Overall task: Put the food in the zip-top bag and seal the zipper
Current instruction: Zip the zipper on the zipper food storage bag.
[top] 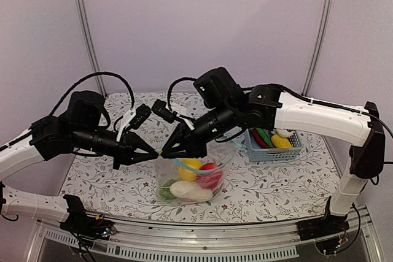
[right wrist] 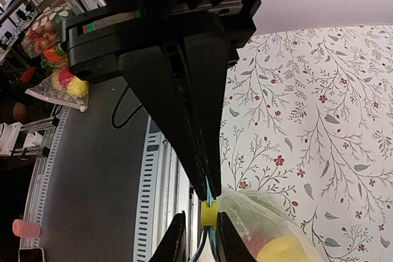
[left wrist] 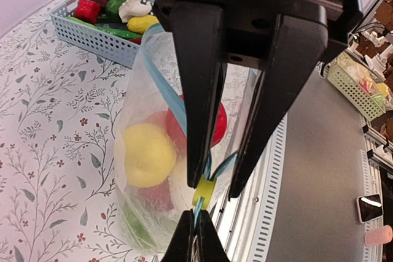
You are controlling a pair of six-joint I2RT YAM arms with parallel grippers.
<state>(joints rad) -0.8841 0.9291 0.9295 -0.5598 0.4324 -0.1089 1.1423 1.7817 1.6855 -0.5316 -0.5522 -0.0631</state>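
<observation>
The clear zip-top bag (top: 190, 179) stands on the table with its corner held up. It holds the food: a yellow lemon (left wrist: 147, 154), a red tomato (top: 210, 176), a white radish (top: 190, 189) and a green bunch (top: 166, 191). My left gripper (left wrist: 194, 213) is shut on the end of the light blue zipper (left wrist: 174, 99). Right beside it, my right gripper (right wrist: 201, 214) straddles the yellow slider (right wrist: 209, 218). One finger touches the slider and a small gap shows at the other. From above, both gripper tips meet at the bag's left top corner (top: 162, 150).
A light blue mesh basket (top: 276, 150) with red, green, yellow and white toy pieces sits on the floral tablecloth to the right of the bag. The table's near metal rail (top: 202, 246) runs just in front of the bag.
</observation>
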